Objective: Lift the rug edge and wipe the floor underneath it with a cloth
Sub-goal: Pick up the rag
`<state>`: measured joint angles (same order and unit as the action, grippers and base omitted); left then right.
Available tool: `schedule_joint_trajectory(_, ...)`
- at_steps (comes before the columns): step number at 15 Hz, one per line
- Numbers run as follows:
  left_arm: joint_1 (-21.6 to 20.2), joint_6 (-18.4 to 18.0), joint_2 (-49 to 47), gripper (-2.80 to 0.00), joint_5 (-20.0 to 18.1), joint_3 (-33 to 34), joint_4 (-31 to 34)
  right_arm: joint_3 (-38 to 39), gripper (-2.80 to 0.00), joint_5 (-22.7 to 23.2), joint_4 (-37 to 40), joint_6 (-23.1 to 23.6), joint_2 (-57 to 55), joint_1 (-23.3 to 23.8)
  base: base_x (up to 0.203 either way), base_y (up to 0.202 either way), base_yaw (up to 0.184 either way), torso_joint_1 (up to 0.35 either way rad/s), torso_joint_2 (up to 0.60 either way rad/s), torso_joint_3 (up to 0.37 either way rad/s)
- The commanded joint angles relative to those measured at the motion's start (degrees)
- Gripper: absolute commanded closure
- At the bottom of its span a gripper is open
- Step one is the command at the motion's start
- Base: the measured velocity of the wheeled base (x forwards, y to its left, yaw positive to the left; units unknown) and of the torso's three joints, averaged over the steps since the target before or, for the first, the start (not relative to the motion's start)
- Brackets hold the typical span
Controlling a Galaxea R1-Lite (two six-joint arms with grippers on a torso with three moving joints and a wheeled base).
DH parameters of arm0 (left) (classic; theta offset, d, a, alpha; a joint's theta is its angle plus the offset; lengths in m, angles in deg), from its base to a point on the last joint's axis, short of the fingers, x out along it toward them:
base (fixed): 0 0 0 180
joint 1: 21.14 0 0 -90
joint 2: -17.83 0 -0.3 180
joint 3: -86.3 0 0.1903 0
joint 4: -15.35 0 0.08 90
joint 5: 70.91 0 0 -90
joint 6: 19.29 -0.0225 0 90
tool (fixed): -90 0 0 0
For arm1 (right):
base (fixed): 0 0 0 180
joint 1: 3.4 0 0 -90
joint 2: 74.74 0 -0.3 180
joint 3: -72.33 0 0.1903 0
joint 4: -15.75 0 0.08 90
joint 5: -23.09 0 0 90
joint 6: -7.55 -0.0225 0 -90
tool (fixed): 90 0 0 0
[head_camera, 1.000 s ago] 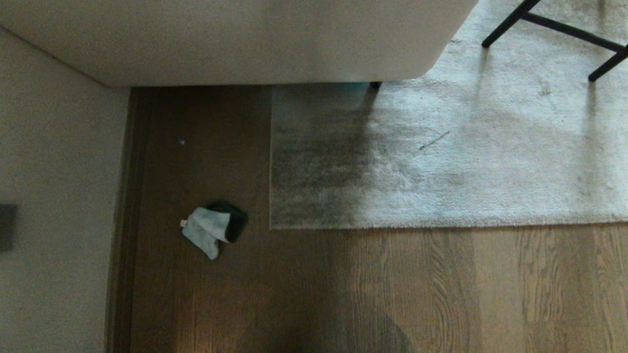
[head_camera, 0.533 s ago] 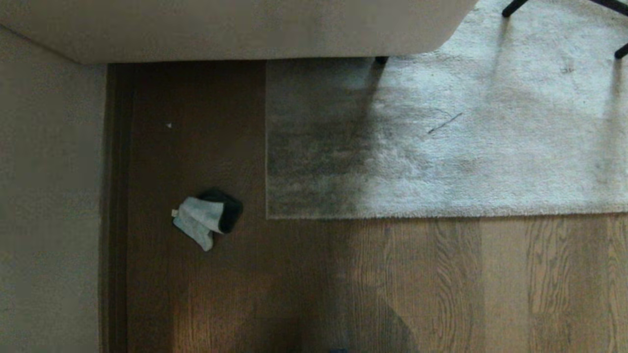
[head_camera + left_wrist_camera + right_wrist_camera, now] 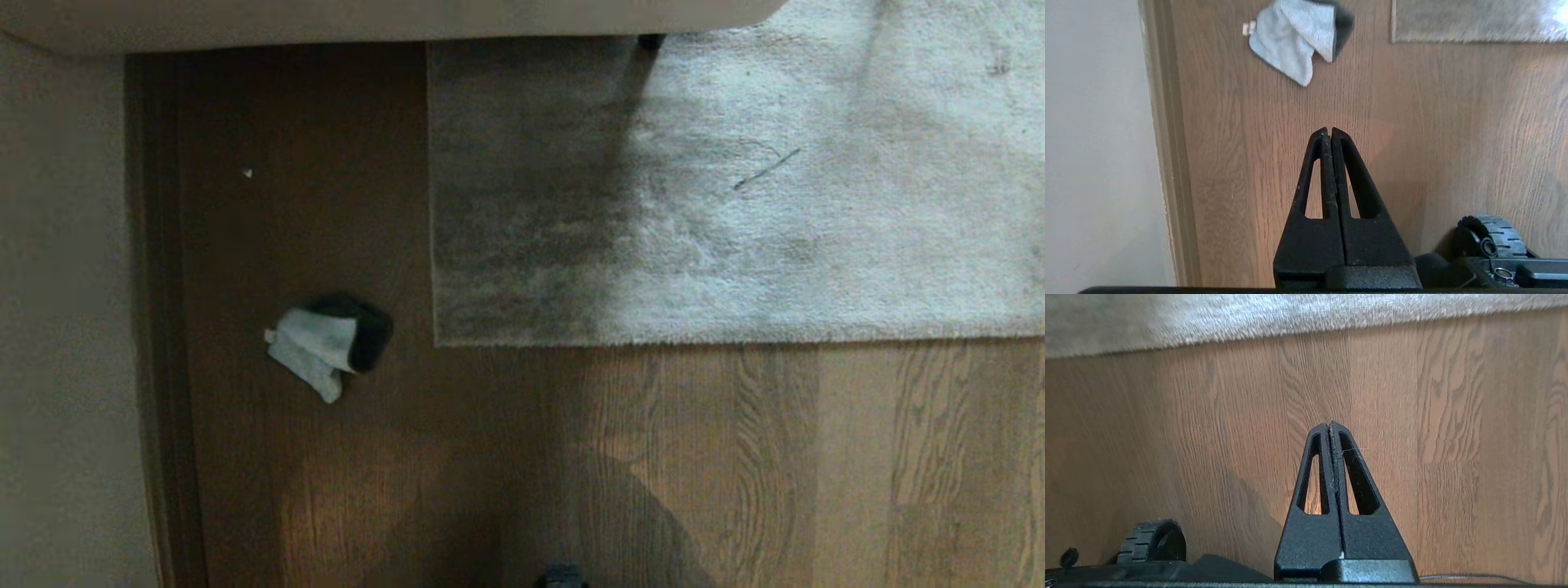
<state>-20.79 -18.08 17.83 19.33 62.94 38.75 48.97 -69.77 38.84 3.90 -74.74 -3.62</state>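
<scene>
Lying flat, rug edge (image 3: 653,339) meets floor (image 3: 506,457).

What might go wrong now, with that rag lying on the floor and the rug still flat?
The cloth lies crumpled beside the wall, so a grab may be cramped. The rug edge lies flat on the floor, leaving little to pinch. Both the left end effector and right end effector are shut, holding nothing.
</scene>
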Motion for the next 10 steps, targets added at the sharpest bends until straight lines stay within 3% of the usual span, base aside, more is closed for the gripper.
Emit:
schedule_joint_trajectory(1,0.0,0.0,0.0,0.0,0.0,0.0,0.1,0.0,0.0,0.0,0.0,0.0,0.0,0.0,0.0,0.0,0.0,-0.006,0.01,-0.193)
schedule_joint_trajectory(10,0.0,0.4,0.0,0.0,0.0,0.0,0.0,0.0,0.0,0.0,0.0,0.0,0.0,0.0,0.0,0.0,0.0,0.003,0.0,-0.198)
